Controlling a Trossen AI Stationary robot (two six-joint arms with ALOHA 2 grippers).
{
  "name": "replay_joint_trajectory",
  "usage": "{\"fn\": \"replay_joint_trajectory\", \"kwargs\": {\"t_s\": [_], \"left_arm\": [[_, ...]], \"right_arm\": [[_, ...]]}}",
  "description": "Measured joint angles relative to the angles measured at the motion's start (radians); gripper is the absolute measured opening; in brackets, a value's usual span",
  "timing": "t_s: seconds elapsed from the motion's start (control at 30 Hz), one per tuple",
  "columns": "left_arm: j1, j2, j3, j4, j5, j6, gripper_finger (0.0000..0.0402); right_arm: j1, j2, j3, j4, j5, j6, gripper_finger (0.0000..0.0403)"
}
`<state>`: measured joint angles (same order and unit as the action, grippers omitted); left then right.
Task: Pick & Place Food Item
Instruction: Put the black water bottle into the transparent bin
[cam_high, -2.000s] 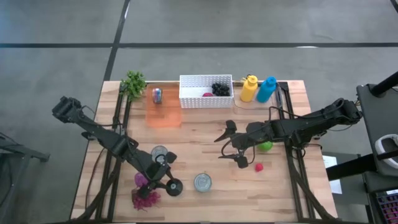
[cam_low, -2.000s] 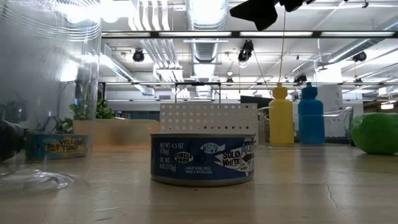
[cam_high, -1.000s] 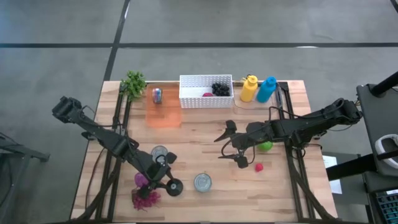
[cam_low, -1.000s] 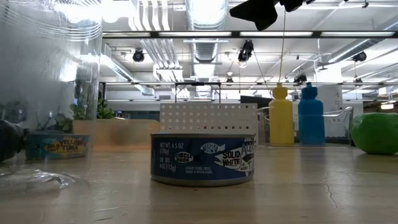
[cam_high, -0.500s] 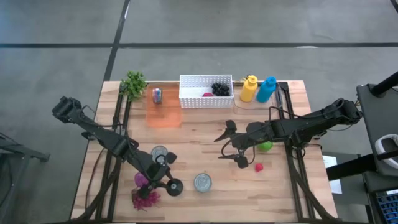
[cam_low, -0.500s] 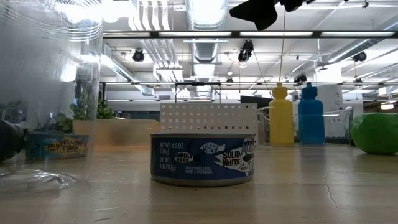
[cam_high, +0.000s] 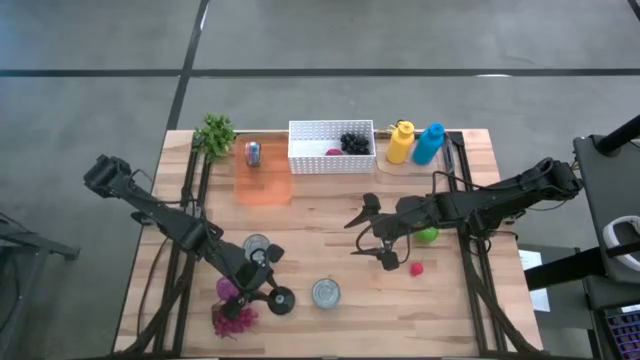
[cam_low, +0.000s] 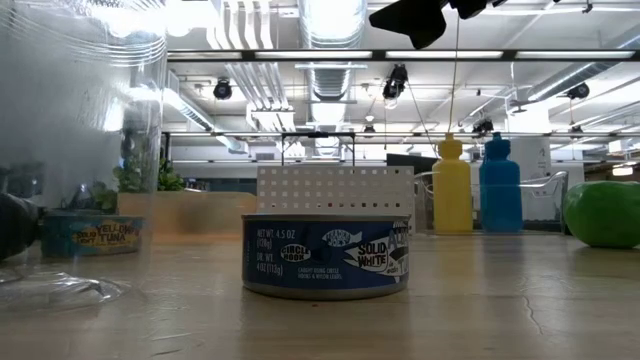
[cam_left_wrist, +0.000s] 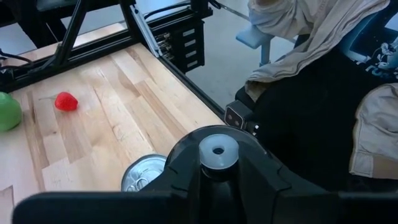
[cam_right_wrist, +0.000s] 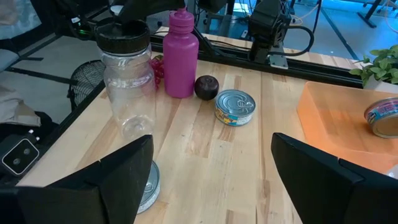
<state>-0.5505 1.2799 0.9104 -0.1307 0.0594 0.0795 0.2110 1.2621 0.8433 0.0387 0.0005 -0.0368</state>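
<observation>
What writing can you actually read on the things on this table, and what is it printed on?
"SOLID WHITE", "CIRCLE HOOK", "NET WT. 4.5 OZ": blue tuna can in the middle of the low view.
"YELLOW... TUNA", partly hidden and blurred: second can at the left.
Smaller print on both cans: too small to read.
The can on the orange tray: unreadable.

Wooden table (cam_high: 330, 220) carries white basket (cam_high: 331, 147), orange tray (cam_high: 263, 182), tuna can (cam_high: 326, 292), strawberry (cam_high: 416, 268).

The left gripper (cam_high: 272, 290) hides its jaws' grip on the clear jar (cam_right_wrist: 127, 84).
</observation>
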Motion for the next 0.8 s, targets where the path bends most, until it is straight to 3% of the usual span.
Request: {"fn": "replay_joint_trajectory", "kwargs": {"t_s": [0.8], "left_arm": [[0.0, -0.001, 0.001, 0.002, -0.052, -0.012, 0.0085]], "right_arm": [[0.0, 0.0, 0.0, -0.002, 0.0, 0.0, 0.0334]]}}
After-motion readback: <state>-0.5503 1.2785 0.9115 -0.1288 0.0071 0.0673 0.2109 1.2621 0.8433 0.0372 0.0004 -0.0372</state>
